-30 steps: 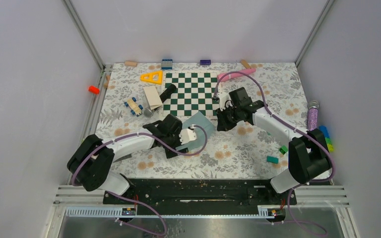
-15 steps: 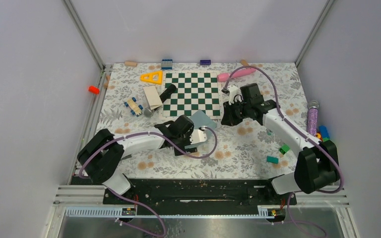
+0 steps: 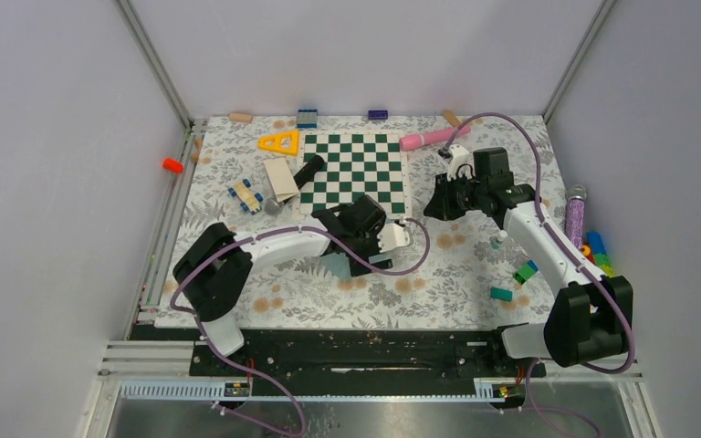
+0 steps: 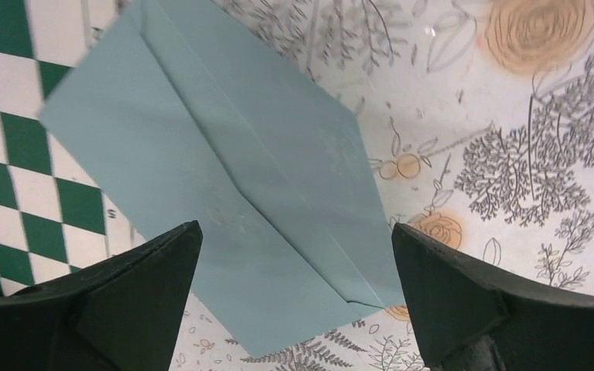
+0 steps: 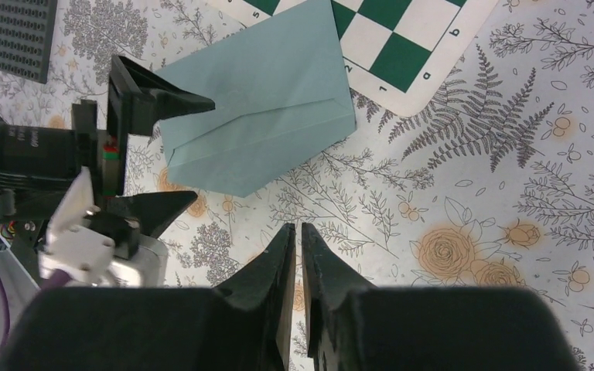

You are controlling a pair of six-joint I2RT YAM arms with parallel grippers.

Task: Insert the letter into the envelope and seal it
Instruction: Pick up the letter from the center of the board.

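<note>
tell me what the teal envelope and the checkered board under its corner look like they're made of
The muted teal flat envelope looks like matte paper: crisp fold lines, a thin flap edge, no shine. The green-and-white checkered board looks like a thin printed sheet with a rounded corner and small letters along its edge. It is likely card or vinyl, but the pictures leave that open.

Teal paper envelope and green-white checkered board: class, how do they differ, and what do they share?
The teal paper envelope is plain; the green-white checkered board is patterned in squares. The envelope shows flap creases; the board has a lettered margin. The envelope's corner overlaps the board, which lies beneath. Both are flat rectangles.
</note>
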